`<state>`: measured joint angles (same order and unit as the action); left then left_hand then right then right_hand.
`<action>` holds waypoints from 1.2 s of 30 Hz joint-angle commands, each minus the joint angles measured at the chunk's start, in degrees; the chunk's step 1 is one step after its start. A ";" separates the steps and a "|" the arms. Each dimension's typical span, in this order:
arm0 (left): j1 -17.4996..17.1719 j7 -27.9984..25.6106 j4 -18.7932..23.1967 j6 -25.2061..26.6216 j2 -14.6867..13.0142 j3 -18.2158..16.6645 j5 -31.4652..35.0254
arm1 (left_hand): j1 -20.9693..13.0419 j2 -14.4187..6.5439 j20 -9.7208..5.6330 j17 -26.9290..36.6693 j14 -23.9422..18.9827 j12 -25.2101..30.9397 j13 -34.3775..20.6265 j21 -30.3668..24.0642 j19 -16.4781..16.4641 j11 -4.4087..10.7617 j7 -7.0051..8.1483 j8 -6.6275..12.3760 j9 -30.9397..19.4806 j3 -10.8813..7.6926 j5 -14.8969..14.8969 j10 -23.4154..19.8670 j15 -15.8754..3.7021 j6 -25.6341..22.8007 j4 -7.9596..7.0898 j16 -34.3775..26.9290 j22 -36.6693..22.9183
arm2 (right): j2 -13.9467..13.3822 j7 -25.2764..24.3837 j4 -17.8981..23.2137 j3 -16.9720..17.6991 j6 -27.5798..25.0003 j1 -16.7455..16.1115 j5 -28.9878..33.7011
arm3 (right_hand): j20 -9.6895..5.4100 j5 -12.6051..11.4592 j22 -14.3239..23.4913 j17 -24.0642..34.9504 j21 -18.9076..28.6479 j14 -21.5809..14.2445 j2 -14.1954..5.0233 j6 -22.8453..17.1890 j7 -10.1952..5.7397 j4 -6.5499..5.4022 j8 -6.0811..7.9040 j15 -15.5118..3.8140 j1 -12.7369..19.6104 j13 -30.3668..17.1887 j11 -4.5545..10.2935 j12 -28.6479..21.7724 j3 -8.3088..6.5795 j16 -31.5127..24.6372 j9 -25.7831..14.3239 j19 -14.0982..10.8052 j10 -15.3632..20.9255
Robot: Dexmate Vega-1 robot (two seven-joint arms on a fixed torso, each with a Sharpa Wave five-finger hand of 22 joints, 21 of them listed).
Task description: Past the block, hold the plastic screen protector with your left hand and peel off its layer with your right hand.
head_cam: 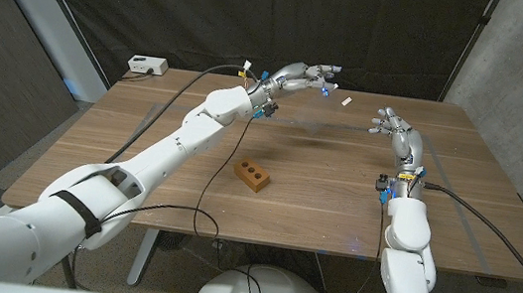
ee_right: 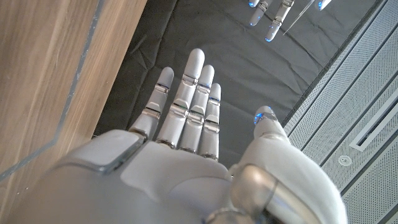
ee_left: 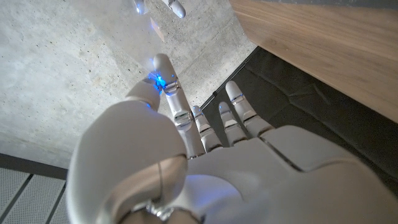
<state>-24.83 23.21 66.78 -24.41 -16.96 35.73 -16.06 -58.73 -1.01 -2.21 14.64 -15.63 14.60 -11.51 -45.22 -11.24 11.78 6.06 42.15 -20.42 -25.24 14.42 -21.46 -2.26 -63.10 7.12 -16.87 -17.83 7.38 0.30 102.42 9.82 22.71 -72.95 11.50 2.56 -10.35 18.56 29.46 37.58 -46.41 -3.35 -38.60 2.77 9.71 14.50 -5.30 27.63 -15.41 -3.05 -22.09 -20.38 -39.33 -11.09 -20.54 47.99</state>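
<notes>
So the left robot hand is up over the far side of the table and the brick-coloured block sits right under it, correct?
Not quite. The left robot hand is raised over the far side, but the block lies nearer the robot, toward the table's middle, not under it. The head view shows this.

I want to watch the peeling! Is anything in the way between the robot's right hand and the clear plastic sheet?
Nothing visible is. The open right hand hangs in the air beside the clear plastic screen protector, which the left hand holds up. The brown block with holes lies on the table, nearer the robot.
</notes>
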 commanded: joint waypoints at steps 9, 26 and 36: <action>-5.46 -19.09 8.18 -5.45 -0.89 0.13 13.35 | 1.75 -2.15 -1.66 4.31 1.36 0.20 -1.88 -3.88 3.52 0.48 5.57 -0.39 -0.71 0.51 -3.17 0.70 -8.31 4.57 -2.46 0.55 -0.69 | -0.86 1.29 -0.37 0.14 0.47 0.49 -2.27 | -0.13 0.26 1.32 3.33 1.52 1.16 0.39 -0.87 0.08 -0.61 -0.42 -3.94 0.86 -0.91 -0.32 -0.15 1.07 -3.06 -0.25 -0.25 0.46; -4.06 -12.52 1.70 -10.34 0.98 1.02 7.43 | 2.95 -0.55 1.01 7.26 9.59 -2.41 -2.35 -3.47 12.49 0.59 5.87 -1.81 4.19 1.37 -4.44 8.58 -5.52 1.01 -2.54 3.10 1.07 | -2.23 11.39 -2.82 -0.17 2.38 3.21 -13.05 | -0.68 0.18 4.52 10.30 5.31 3.62 0.65 -1.40 -0.55 -0.38 -1.89 -5.64 3.82 -3.05 1.28 -0.28 2.46 -10.47 -0.61 -0.42 0.64; -3.87 -12.88 1.62 -8.99 0.86 1.11 8.24 | 2.61 -0.43 0.80 7.55 11.21 -2.46 -2.45 -3.71 12.89 0.56 5.92 -1.46 3.98 1.18 -4.16 9.40 -4.65 0.57 -2.25 3.60 1.39 | -0.45 14.56 -4.76 0.33 5.25 4.53 -15.91 | -1.40 -0.03 6.59 15.12 7.72 4.32 0.76 -3.15 -2.26 0.39 -1.62 -6.79 9.29 -5.19 4.21 -2.19 2.26 -15.70 -1.30 0.53 3.21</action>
<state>-28.94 10.46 69.20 -33.87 -16.35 36.63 -8.18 -55.60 -1.66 -1.44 21.95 -4.77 12.42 -13.73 -48.80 1.27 12.20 10.05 40.25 -16.21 -24.00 9.91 -12.34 -1.94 -61.52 4.68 -13.31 -16.48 5.86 10.09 99.73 9.78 25.27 -69.99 0.32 1.34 -10.35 24.45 43.23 44.35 -41.89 -2.70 -40.87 1.27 9.65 12.70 -4.08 35.12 -19.80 0.38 -23.28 -17.80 -53.44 -12.14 -20.30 50.16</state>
